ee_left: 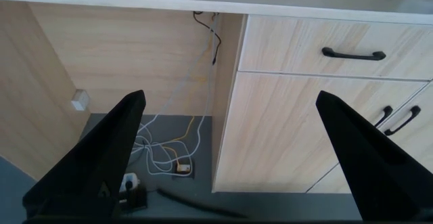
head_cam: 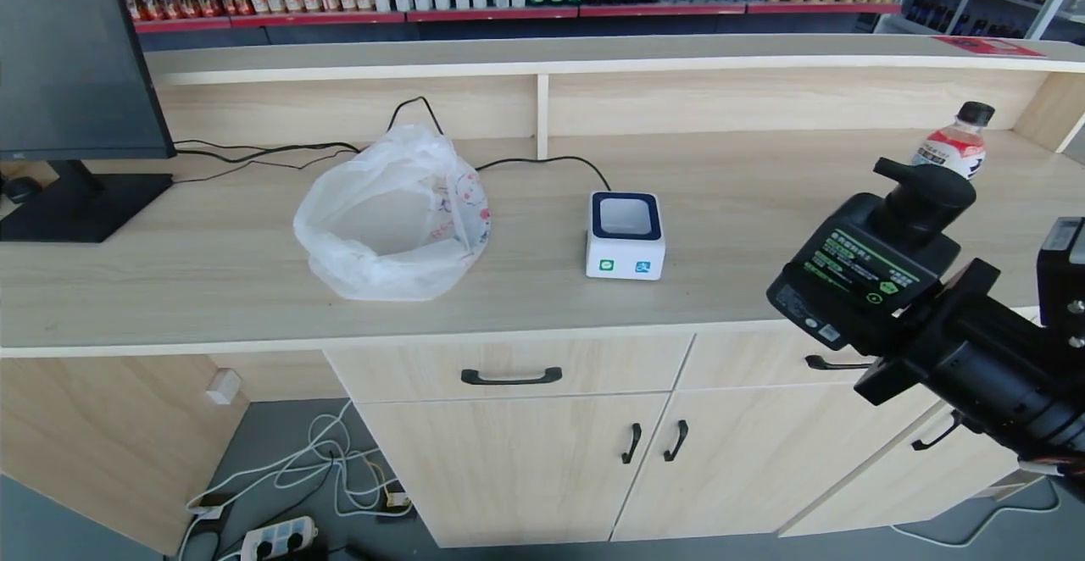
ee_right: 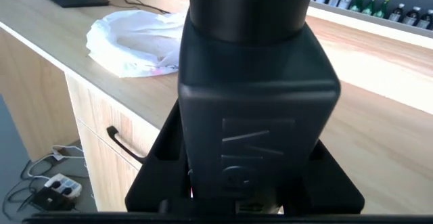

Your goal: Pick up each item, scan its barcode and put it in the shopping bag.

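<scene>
A bottle [head_cam: 865,281] is clamped in the right gripper [head_cam: 920,332], label exposed, presumably for the scanner [head_cam: 625,235] beside the open bag [head_cam: 394,213]. The left gripper [ee_left: 230,116] is held low, fingers apart.

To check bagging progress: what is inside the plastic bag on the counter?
The bag shows nothing inside through its open mouth; its crumpled near wall hides the bottom.

The pale wood-grain bench [head_cam: 763,230] looks matt and smooth, the translucent white plastic shopping bag [head_cam: 394,213] thin and crinkled, and the black plastic bottle [head_cam: 856,277] matt.
</scene>
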`<state>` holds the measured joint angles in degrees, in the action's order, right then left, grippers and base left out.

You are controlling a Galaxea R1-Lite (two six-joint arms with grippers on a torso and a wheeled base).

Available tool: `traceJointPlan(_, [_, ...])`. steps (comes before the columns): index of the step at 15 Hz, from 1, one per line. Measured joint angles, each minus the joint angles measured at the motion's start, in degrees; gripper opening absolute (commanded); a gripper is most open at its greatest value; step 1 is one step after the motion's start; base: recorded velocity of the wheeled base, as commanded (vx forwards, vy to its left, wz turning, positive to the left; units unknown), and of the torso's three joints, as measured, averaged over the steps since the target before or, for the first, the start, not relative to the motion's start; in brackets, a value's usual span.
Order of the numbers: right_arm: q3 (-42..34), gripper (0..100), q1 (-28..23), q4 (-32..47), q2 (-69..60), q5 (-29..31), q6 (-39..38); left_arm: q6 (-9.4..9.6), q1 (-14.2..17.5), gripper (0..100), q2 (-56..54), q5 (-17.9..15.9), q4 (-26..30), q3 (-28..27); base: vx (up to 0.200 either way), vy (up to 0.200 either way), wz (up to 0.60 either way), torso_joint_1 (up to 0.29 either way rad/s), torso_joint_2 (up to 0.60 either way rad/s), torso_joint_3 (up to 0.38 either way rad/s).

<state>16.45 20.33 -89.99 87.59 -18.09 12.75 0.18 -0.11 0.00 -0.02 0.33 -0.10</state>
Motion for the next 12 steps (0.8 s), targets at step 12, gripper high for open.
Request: traceJointPlan(12, [3.3, 0, -2.0, 0.0, 0.9, 0.0, -1.5, -0.09, 0.0, 100, 0.0, 0.0, 0.0, 0.0, 0.0, 0.2, 0.0, 0.004, 0.0, 0.003])
